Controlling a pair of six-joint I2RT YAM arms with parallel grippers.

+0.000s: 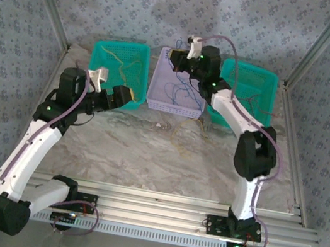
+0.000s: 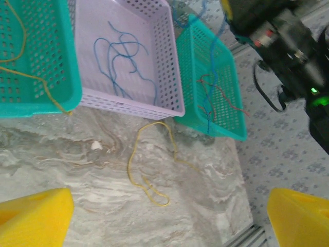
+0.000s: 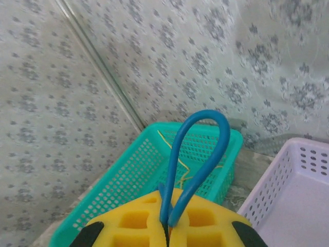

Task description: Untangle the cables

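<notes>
Right hand (image 3: 167,226), pinching a blue cable (image 3: 205,114), should lower over the lavender basket (image 3: 277,185) before releasing; left hand (image 2: 169,218) gapes wide above a yellow cable (image 2: 132,159).

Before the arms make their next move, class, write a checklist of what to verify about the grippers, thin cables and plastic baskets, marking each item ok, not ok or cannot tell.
1. Right gripper shut on the looped blue cable: ok.
2. Left gripper open, holding nothing: ok.
3. Loose yellow cable on the marble table lies apart from other cables: ok.
4. Lilac perforated basket holds only blue cables: ok.
5. Teal basket by the right arm holds only red cables: ok.
6. Held cable free of the cables below: cannot tell.
</notes>
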